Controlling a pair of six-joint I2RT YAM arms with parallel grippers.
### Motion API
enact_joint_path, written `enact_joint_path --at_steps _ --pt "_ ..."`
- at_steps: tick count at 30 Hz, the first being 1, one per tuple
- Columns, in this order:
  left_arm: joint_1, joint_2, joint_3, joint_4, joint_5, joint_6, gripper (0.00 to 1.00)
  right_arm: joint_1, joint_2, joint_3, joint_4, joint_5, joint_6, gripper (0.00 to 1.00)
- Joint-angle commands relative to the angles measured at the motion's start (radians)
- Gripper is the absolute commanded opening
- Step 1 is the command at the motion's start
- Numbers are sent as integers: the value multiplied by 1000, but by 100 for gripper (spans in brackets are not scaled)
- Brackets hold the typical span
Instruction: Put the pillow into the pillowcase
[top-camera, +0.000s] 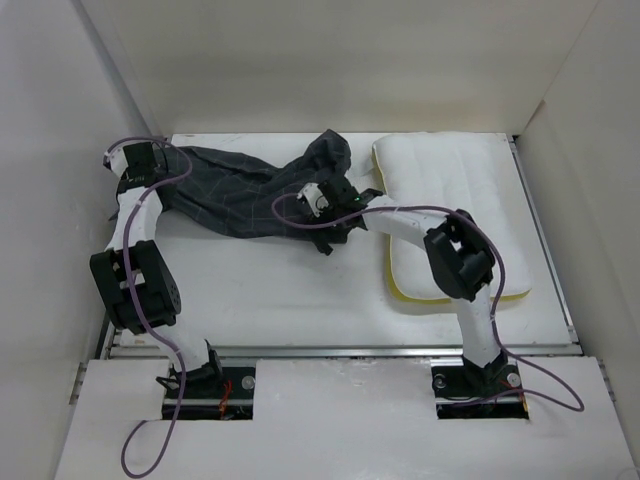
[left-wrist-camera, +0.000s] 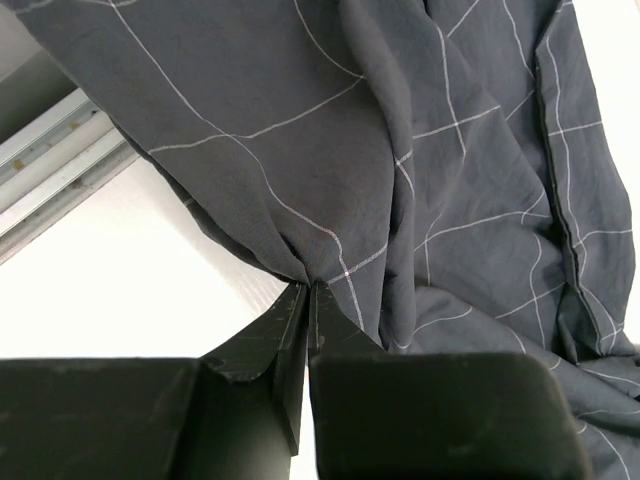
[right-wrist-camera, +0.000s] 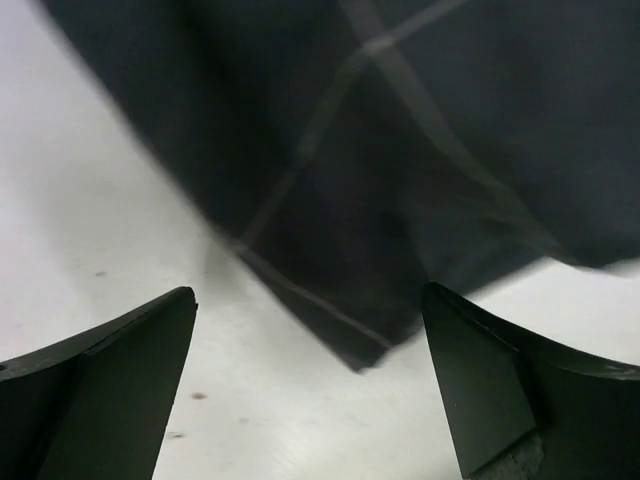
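charcoal cloth with a thin pale grid, your pillowcase (top-camera: 245, 195), lies crumpled across the far left half of the worktop (top-camera: 300, 290). it runs from the far left corner towards the middle, and its right end is bunched up higher than the rest. your left gripper (left-wrist-camera: 308, 288) sits at that far left corner, fingers clenched on a pinch of the pillowcase. in the left wrist view the fabric gathers into tight folds right at the fingertips and hangs away from them over the white surface. a metal rail (left-wrist-camera: 50, 165) runs along the worktop's left edge, just beside the cloth.

your right gripper (right-wrist-camera: 308, 300) is released, jaws spread wide, hovering above the pillowcase's near edge around the middle of the worktop. the right wrist view is blurred, but a corner of the cloth shows between the two fingers with white surface beneath, and neither finger touches it.

the pillow (top-camera: 455, 185) lies flat on the far right half of the worktop, outside the pillowcase, a strip of yellow showing along its near edge. your right arm (top-camera: 455, 260) crosses above its near left part. the bunched end of the pillowcase is just beside the pillow's far left corner; you cannot tell from these views whether they touch.
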Motion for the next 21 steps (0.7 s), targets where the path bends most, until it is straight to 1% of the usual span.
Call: enact_joint_path --at_steps 1,4,5,6,7,8,10,11,12,13,15,16,17,19,20,21 --pt "1 -16 1 -10 -14 15 0 -7 8 23 -5 -64 -32 100" --pt "1 -16 2 -10 -14 15 0 -7 33 11 7 -35 -10 100" --pt "1 -16 2 -10 -14 15 0 -7 33 -12 33 11 25 100" --pt "1 -16 2 -10 -14 15 0 -7 33 -12 34 43 25 95" --pt "1 -16 2 -10 -14 15 0 -7 42 -32 69 78 40 87" --pt "1 -16 11 -10 -14 15 0 -7 42 -32 83 112 62 70" --pt "1 -7 35 -10 -3 25 0 -7 42 -11 92 222 77 27" --pt "1 4 50 -10 9 26 0 -7 42 6 92 246 77 21" --pt "1 18 69 -19 18 26 0 -21 42 26 101 269 86 10" --pt "1 33 116 -19 18 35 0 -43 18 87 101 307 99 0" --pt "1 42 182 -31 40 44 0 -77 -10 170 87 307 99 0" --pt "1 62 262 -47 49 44 0 -94 -28 214 77 291 99 0" --pt "1 73 306 -71 49 53 0 -131 -47 303 77 255 99 0" --pt "1 94 392 -103 60 53 0 -163 -111 382 54 222 109 0" --pt "1 95 461 -131 60 64 0 -188 -133 412 41 170 109 0" --pt "1 95 483 -131 60 64 0 -188 -154 458 16 149 109 0"
